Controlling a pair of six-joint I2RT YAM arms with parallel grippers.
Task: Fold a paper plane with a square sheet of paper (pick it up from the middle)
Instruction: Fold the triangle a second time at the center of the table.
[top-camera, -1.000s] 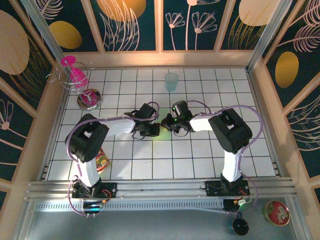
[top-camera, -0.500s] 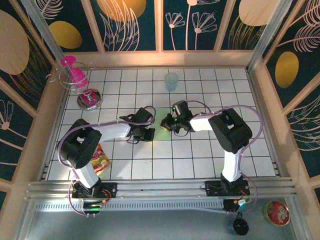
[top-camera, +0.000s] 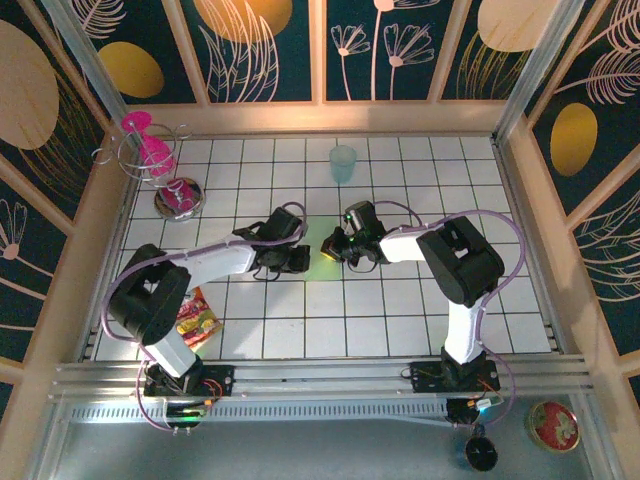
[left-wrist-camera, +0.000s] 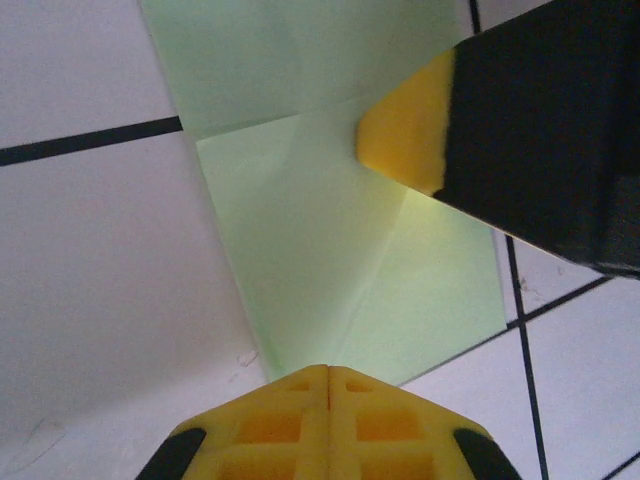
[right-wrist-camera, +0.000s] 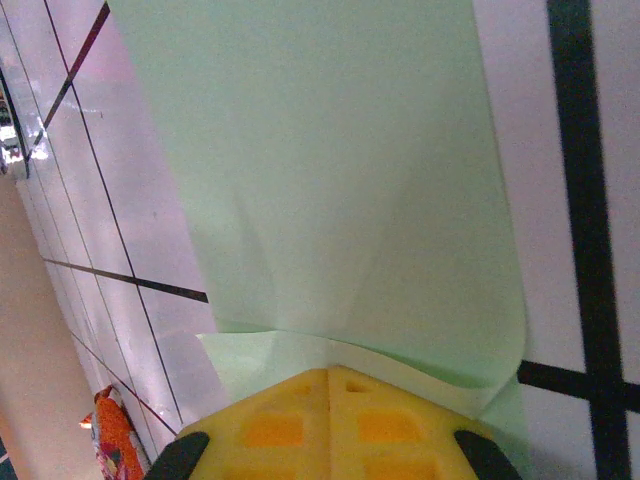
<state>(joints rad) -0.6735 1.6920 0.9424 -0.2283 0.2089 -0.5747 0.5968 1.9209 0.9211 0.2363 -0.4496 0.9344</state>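
Nearest, one round red tin (top-camera: 555, 425) lies off the tiled table (top-camera: 400, 320), and one snack packet (top-camera: 197, 322) sits beside the left arm. Mid-table, two grippers meet over one square sheet of paper (left-wrist-camera: 300, 230), light green and creased. The left gripper (left-wrist-camera: 328, 378) has its fingers pressed together at the sheet's edge. The right gripper (right-wrist-camera: 330, 378) is likewise closed, its tip on the paper. Beyond stand one teal cup (top-camera: 343, 163), one metal dish (top-camera: 180, 197) and several pink cups (top-camera: 150, 150).

The square sheet of paper (top-camera: 326, 245) (left-wrist-camera: 300, 230) (right-wrist-camera: 320, 170) is light green, thin and partly folded, with diagonal creases. It lies mid-table on white tiles (top-camera: 400, 310), one flap curling over the layer beneath
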